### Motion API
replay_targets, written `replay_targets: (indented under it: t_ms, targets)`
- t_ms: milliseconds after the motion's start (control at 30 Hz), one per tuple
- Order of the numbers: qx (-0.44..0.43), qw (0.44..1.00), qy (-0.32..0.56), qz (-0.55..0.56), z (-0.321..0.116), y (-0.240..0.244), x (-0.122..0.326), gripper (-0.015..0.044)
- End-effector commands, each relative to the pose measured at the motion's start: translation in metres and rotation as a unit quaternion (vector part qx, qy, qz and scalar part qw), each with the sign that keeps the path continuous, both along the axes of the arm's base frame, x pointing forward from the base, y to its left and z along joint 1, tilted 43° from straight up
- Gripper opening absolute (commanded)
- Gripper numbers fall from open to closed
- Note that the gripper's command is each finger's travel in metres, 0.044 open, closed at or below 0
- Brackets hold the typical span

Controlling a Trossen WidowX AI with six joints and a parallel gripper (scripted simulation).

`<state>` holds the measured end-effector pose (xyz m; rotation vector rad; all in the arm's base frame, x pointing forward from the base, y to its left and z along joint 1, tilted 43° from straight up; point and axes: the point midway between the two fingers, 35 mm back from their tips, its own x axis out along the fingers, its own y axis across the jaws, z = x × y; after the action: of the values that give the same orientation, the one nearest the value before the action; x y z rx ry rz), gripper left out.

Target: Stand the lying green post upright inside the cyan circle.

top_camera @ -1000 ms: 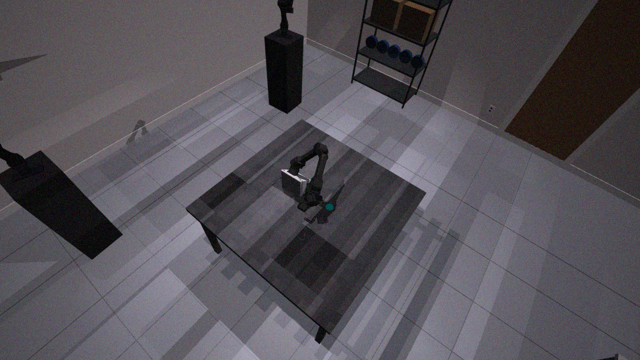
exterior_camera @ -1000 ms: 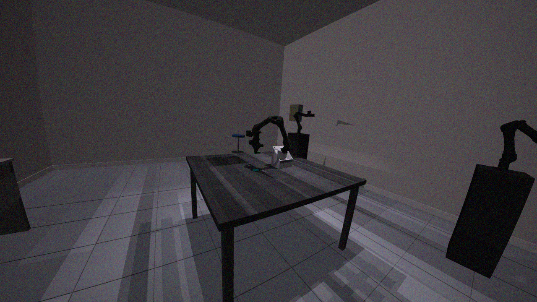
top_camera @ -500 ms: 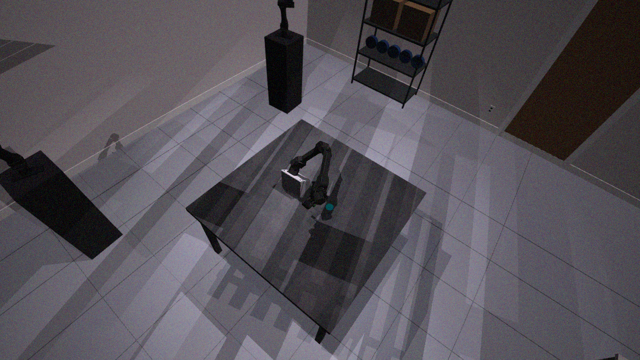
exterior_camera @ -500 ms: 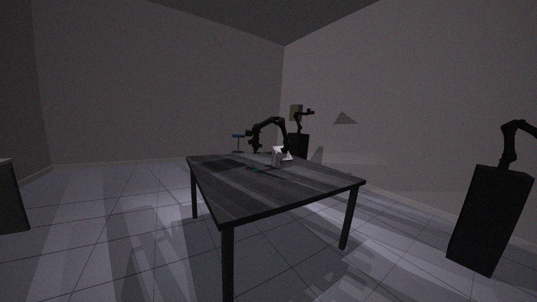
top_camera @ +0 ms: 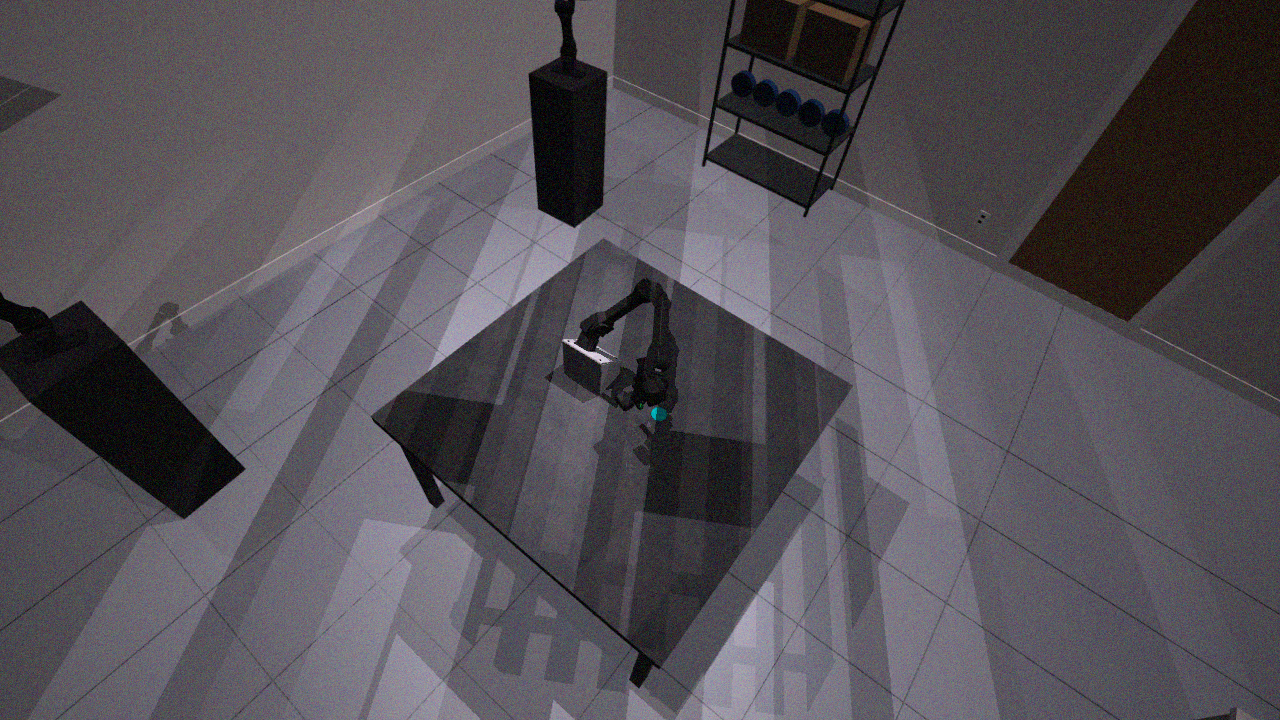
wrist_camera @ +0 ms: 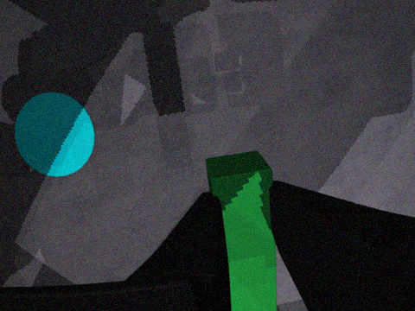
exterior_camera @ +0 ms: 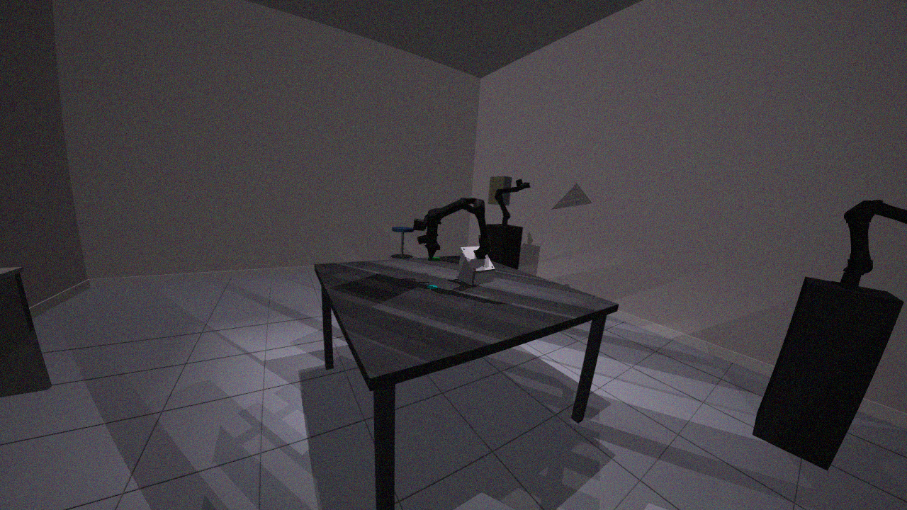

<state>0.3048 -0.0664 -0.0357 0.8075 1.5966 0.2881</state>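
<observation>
The cyan circle (top_camera: 658,413) (exterior_camera: 431,286) (wrist_camera: 54,134) is flat on the dark table (top_camera: 554,483) (exterior_camera: 443,329). In the wrist view it is at the left, partly in shadow. My gripper (exterior_camera: 433,255) (wrist_camera: 240,201) is shut on the green post (exterior_camera: 435,258) (wrist_camera: 252,246) and holds it above the table, to one side of the circle. In the wrist view one end of the post sticks out just past the fingertips, and the rest runs off the bottom edge. In the exterior view only a thin green bit shows, looking roughly level. The exact tilt is hard to tell.
The arm's base stands on a white and grey box (top_camera: 588,368) (exterior_camera: 475,273) on the table, beside the circle. Dark pedestals (top_camera: 569,147) (exterior_camera: 824,374) with other arms, and a shelf rack (top_camera: 768,168), stand off the table. Strong shadows cross the table top.
</observation>
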Motion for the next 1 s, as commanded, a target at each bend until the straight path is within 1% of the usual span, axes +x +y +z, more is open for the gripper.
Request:
replay_targets:
  t_ms: [0,967]
  targets:
    - [0.001,1.0,0.017,-0.026,0.011,0.007,0.008,0.0023]
    - [0.022,0.97,0.156,-0.186,0.07,0.06,0.035,0.0023]
